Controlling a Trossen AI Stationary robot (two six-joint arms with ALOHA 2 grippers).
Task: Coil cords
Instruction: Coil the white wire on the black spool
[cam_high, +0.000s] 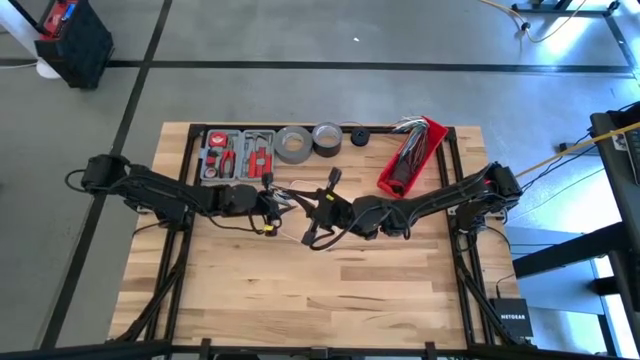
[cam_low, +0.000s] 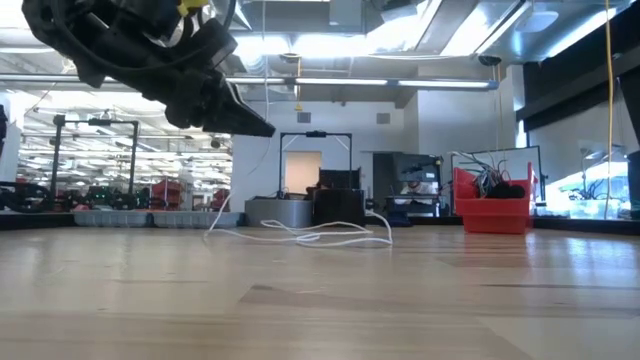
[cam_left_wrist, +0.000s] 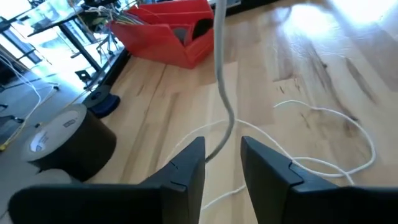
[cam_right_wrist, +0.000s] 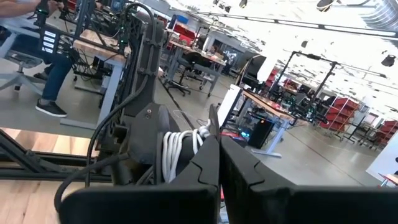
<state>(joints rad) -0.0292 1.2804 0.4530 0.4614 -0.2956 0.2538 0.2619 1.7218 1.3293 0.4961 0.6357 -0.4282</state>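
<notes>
Cord (cam_left_wrist: 323, 163) lies loose mid-tabletop, trailing toward the far edge. Left gripper (cam_left_wrist: 222, 163) hovers well above it, narrowly parted, strand rising between; right gripper (cam_right_wrist: 219, 163) closed, wound turns beside.

The thin string-like cord (cam_left_wrist: 323, 112) was white against the pale, streaky-grained wooden desk (cam_high: 330, 290). The plastic bin (cam_high: 410, 157) was bright red, the two tape rolls (cam_high: 293, 144) grey, the gripper fingers (cam_left_wrist: 186, 168) matte black.
</notes>
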